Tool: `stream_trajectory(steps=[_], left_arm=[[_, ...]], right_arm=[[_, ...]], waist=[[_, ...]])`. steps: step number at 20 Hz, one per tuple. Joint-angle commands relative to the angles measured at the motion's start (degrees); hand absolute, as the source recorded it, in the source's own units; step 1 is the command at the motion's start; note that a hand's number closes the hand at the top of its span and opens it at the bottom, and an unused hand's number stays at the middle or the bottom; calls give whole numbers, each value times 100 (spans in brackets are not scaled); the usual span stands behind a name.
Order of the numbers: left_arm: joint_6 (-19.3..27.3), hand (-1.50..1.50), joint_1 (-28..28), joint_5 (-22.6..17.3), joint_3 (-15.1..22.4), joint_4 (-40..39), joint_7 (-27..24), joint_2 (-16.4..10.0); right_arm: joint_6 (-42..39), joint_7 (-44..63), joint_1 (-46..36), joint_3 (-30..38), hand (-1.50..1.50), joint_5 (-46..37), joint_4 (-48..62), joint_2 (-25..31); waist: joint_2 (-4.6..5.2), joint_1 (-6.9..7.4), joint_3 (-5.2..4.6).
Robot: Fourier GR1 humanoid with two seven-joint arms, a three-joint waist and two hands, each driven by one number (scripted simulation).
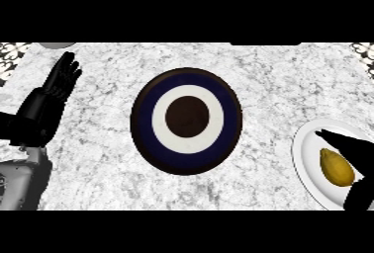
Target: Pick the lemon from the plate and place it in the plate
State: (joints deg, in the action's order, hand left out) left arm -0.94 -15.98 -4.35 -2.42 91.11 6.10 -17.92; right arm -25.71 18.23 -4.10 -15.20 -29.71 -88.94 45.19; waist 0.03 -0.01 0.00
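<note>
Across the whole view: white-and-grey veined marble counter (95,148). Centre: large round plate with a dark rim, navy and white rings and a dark middle (142,121), nothing on it. Right edge: round white plate (303,153), partly cut off. Left hand (55,86) stands upright at the left edge, fingers straight, resting, well apart from both plates. Right hand (350,146) is over the white plate, spread apart, straddling the oval yellow lemon (336,168). Contact is hard to judge, probably not clamped. Lemon lies on the white plate, long axis near-to-far, slightly tilted. Right hand is far nearer. Ringed plate lies to the lemon's left.
</note>
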Motion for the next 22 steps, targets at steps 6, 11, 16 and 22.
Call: stream_trajectory(steps=[6, 11, 16, 22], left_arm=[[-127, 0, 260, 88, -130, 329, 33, 112], [-376, 0, 54, -95, -284, 143, 142, -72], [-38, 0, 331, 58, -538, -27, 101, -102], [109, 0, 567, 89, -774, -7, 163, -202]], right_arm=[[412, -187, -110, -162, -150, -1228, 939, -771], [1413, -1072, -422, 148, 150, -1372, 1132, -889], [2239, 1520, 842, 844, 150, -1312, 683, -1902], [3444, 2769, 1855, 1375, 150, -1722, 234, -2487]], waist=[[-3, 29, 2], [2, 45, 5], [-237, -820, -27], [-376, -1379, -78]])
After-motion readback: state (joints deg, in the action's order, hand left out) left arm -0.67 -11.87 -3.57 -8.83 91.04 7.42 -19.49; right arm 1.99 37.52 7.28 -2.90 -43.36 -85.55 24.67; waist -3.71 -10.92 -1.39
